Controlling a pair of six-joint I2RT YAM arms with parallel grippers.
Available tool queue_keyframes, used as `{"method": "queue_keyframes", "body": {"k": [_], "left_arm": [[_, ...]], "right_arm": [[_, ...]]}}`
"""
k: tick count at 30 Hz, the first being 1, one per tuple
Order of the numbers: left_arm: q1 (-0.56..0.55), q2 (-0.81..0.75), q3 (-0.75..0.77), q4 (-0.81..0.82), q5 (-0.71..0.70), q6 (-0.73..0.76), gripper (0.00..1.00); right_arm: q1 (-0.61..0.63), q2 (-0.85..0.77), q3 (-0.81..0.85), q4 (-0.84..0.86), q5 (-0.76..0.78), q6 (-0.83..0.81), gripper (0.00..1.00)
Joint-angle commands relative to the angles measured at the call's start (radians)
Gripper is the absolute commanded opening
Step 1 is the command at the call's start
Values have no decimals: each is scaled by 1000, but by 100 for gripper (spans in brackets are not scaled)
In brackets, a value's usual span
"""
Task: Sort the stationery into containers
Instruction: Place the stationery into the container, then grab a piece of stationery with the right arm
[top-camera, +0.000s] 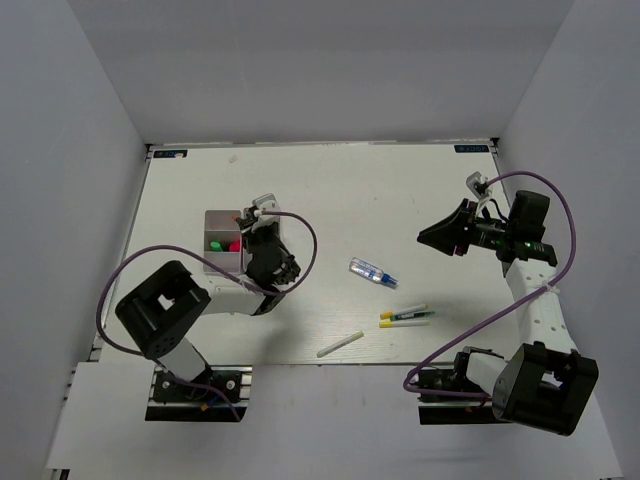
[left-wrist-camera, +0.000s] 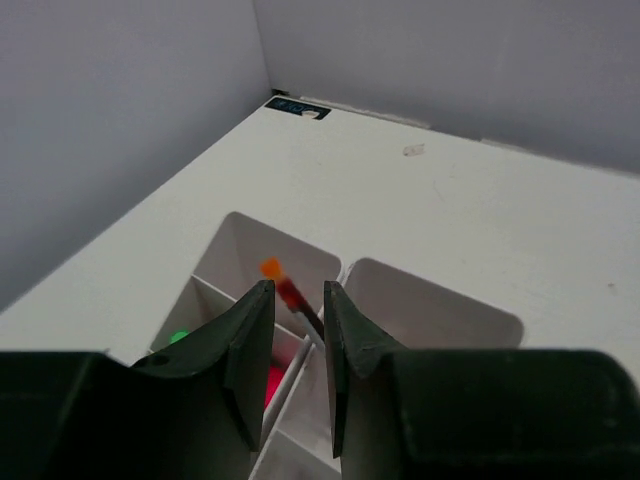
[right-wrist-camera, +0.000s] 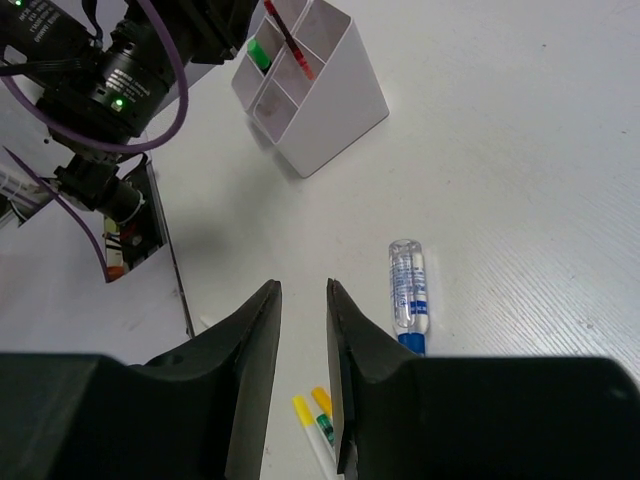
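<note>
Since your left gripper (left-wrist-camera: 297, 300) stands barely parted over the containers (left-wrist-camera: 430, 300), lifting could snag the red pen (left-wrist-camera: 286, 290) leaning toward eleven o'clock; right gripper (right-wrist-camera: 302, 290) parted, empty.

Surface (top-camera: 330, 190): carried all items below;
containers (top-camera: 225, 240): on the left half of the surface, compartments joined side by side;
pen (left-wrist-camera: 290, 295): in the containers, tilted, its upper end above the rims; which compartment could not be told;
two highlighters (top-camera: 215, 242): in the same compartment;
left fingers (left-wrist-camera: 245, 345): over the containers, one on each side of the pen's upper end;
tube (top-camera: 373, 272): lay flat near the centre, right of the containers, well apart from them;
three markers (top-camera: 405, 317): side by side, nearer than the tube and to its right;
stick (top-camera: 340, 344): left of the markers, nearer still;
right fingers (right-wrist-camera: 255, 360): right of the tube, apart from it.
</note>
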Motion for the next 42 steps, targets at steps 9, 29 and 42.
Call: {"method": "queue_keyframes", "body": {"k": [9, 29, 42], "left_arm": [[-42, 90, 67, 508, -79, 333, 49], [-174, 384, 776, 508, -178, 1081, 71], [-134, 720, 1574, -1, -70, 1026, 81]], "right_arm": [[5, -10, 11, -18, -2, -77, 42], [264, -38, 31, 0, 435, -158, 63], [255, -114, -10, 67, 625, -164, 80]]}}
